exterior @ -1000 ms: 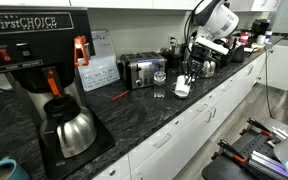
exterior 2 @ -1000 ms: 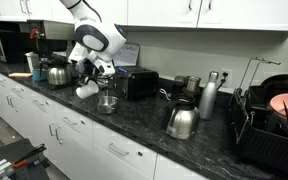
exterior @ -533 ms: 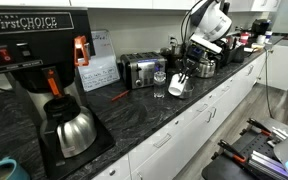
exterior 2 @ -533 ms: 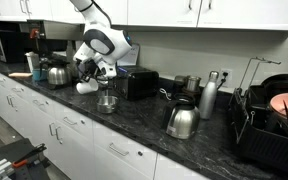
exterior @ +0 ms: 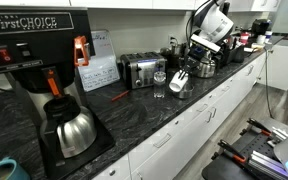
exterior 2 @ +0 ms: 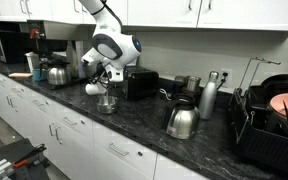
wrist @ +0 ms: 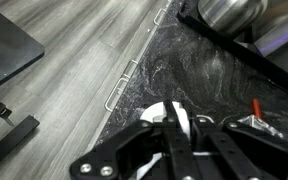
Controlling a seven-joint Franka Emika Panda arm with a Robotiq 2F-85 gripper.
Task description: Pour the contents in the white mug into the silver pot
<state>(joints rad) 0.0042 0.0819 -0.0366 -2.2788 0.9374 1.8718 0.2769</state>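
Note:
My gripper (exterior: 183, 75) is shut on the white mug (exterior: 178, 84) and holds it tilted just above the dark counter. In an exterior view the gripper (exterior 2: 100, 81) holds the mug (exterior 2: 95, 89) close to the upper left of a small shiny round vessel, which I take for the silver pot (exterior 2: 107, 103). In the wrist view the black fingers (wrist: 176, 118) clamp the mug's white rim (wrist: 154, 113), and the pot is hidden under them.
A clear glass (exterior: 160, 85) stands beside the mug in front of a toaster (exterior: 138, 70). A steel kettle (exterior: 202, 66) is behind the arm. A coffee machine with carafe (exterior: 70, 130) stands nearer. Another kettle (exterior 2: 181, 121) and a tall bottle (exterior 2: 209, 96) stand along the counter.
The gripper has carried the mug a short way along the counter toward the toaster and the shiny vessel, and a little higher. Nothing else moved.

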